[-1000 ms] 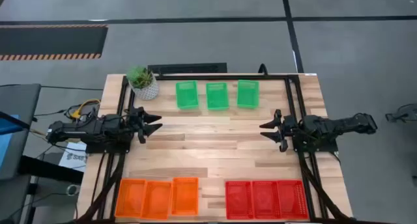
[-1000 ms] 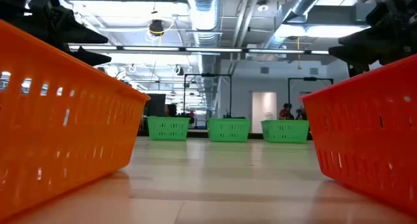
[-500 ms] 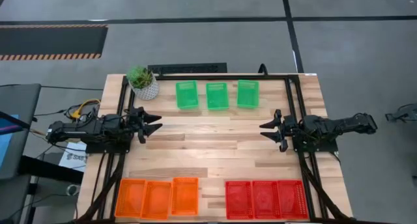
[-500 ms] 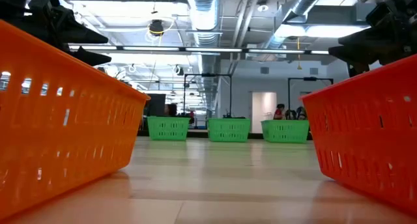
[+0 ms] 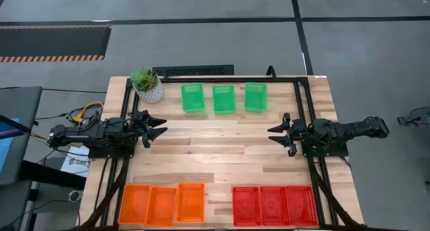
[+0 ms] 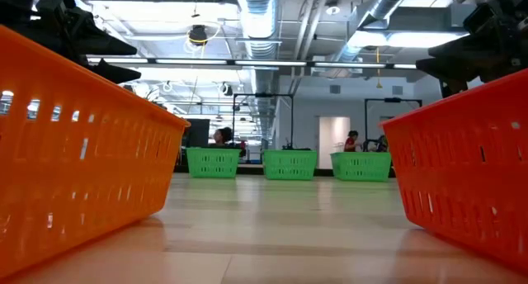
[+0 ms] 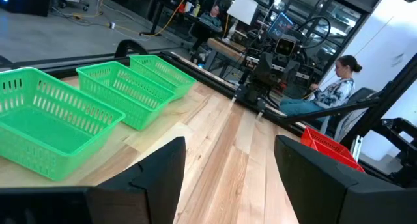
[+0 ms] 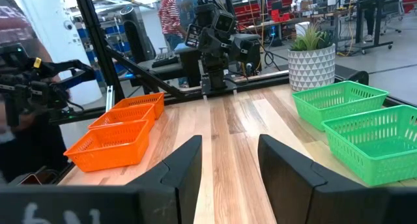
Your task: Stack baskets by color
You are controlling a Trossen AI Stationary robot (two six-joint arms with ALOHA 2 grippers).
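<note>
No stacking done. Three green plastic mesh baskets (image 5: 224,98) line the counter's far edge; orange baskets (image 5: 162,203) and red baskets (image 5: 274,205) the near edge. Left gripper (image 5: 160,128) and right gripper (image 5: 274,134) released, empty, at opposite side edges.

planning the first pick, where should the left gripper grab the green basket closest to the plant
A likely best hold is the rim of that green basket: one finger inside, one outside a long wall, coming from above. It sits upright and open-topped, with a gap to the middle green basket. The open left gripper is nearest; the potted plant crowds the left side.
</note>
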